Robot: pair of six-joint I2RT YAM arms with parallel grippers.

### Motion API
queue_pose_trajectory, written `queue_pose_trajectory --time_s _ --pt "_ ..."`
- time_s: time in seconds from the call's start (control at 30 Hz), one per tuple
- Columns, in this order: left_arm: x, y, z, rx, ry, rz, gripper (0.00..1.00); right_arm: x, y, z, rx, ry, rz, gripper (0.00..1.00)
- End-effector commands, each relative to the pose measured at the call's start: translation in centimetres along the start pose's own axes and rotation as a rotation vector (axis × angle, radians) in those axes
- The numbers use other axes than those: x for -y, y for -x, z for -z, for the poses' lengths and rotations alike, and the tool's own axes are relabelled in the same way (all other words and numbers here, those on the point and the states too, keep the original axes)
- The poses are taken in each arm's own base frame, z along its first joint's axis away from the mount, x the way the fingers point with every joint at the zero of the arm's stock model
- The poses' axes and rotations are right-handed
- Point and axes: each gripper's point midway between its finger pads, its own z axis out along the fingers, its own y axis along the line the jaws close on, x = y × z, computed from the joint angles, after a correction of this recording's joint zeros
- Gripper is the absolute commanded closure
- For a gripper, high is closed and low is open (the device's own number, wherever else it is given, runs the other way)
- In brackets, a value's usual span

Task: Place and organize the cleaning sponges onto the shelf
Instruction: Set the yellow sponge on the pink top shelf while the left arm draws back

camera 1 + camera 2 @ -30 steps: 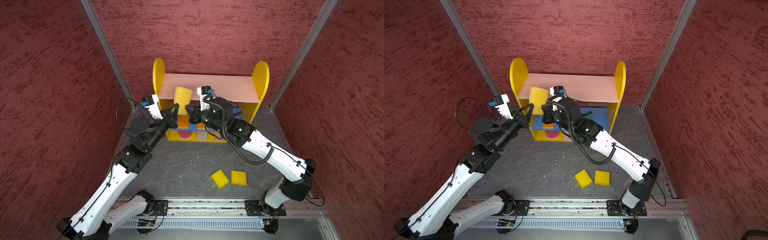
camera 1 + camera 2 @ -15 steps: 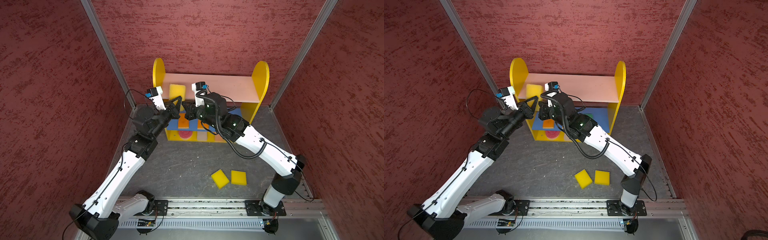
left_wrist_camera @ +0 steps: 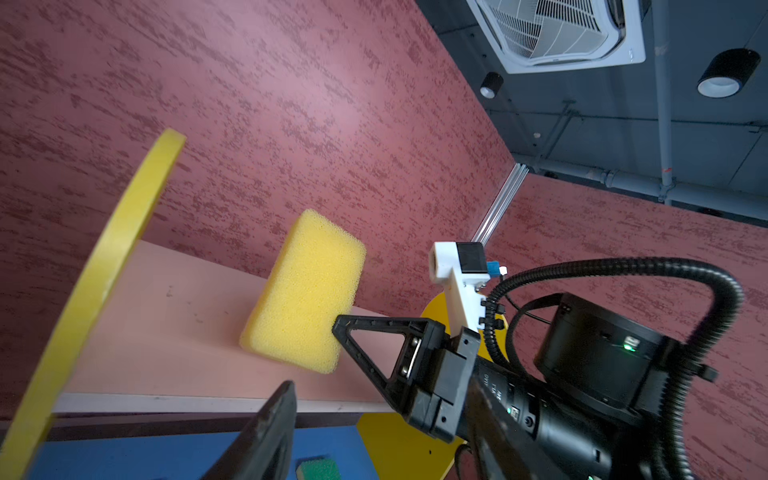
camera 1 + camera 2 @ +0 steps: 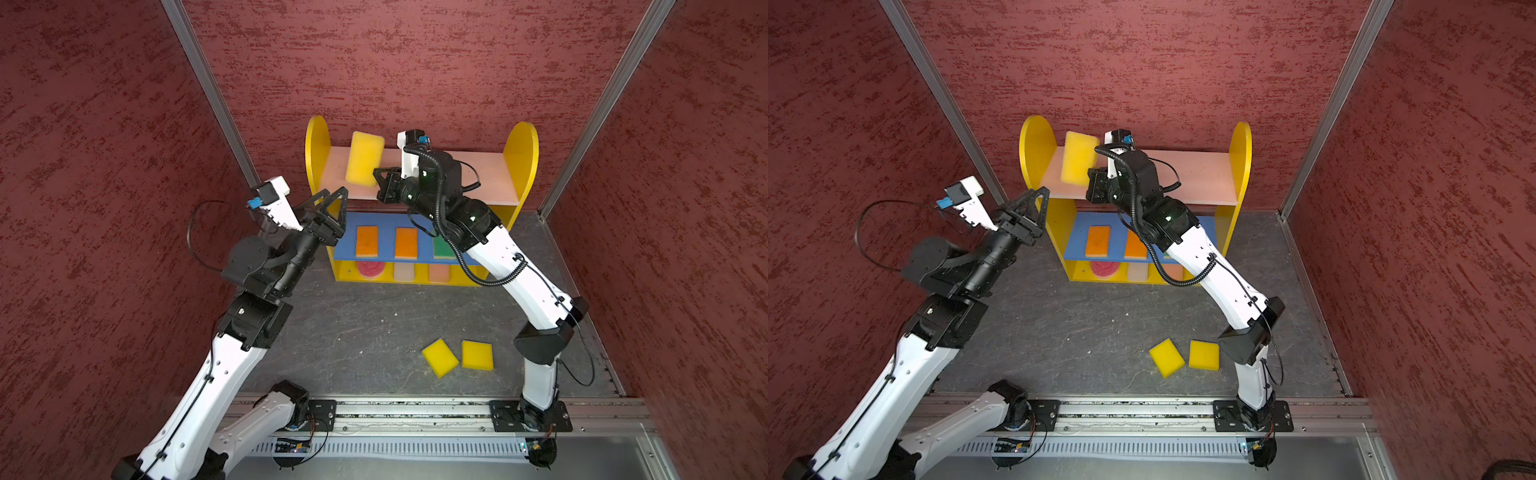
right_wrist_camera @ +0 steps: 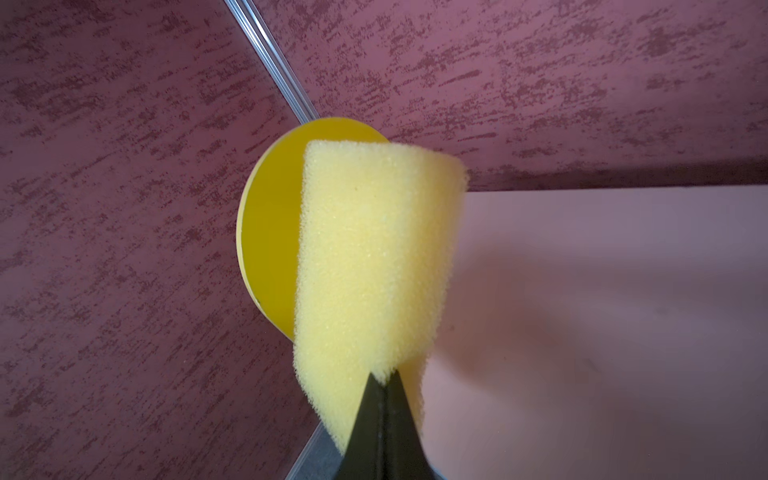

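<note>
Foam of the held yellow sponge (image 5: 374, 257) is pinched at one corner by the right tool (image 5: 384, 376), whose jaws are pressed together on it. We see this sponge standing up ahead of the tool's tips. It is over the pink upper board (image 4: 486, 170) of the shelf (image 4: 525, 149), at the end nearer the left tool (image 4: 336, 192). Whether it touches the board we cannot tell. The left tool is spread and empty, just beside that shelf end. Much nearer the arms' bases than the right tool, a loose yellow sponge (image 4: 440, 357) and its neighbour (image 4: 477, 355) lie close together on the tabletop (image 4: 353, 324).
</note>
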Motion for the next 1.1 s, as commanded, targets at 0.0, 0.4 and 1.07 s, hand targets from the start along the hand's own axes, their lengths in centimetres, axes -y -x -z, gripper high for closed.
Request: queue_pose_trajectory --time_s 0.0,0.4,1.07 --pt "-1.6 1.8 1.7 0.093 0.095 -0.043 0.35 0.2 -1.4 -0.2 -0.101 0.012 -0.029 1.00" --pt "-5.7 1.5 3.8 0.131 0.295 -0.037 0.12 0.0 -2.6 -0.3 -0.174 0.063 -0.086 1.00" --pt "-7.9 -1.0 3.6 0.051 0.350 0.018 0.05 3.0 -2.4 -1.4 -0.180 0.024 -0.136 1.00"
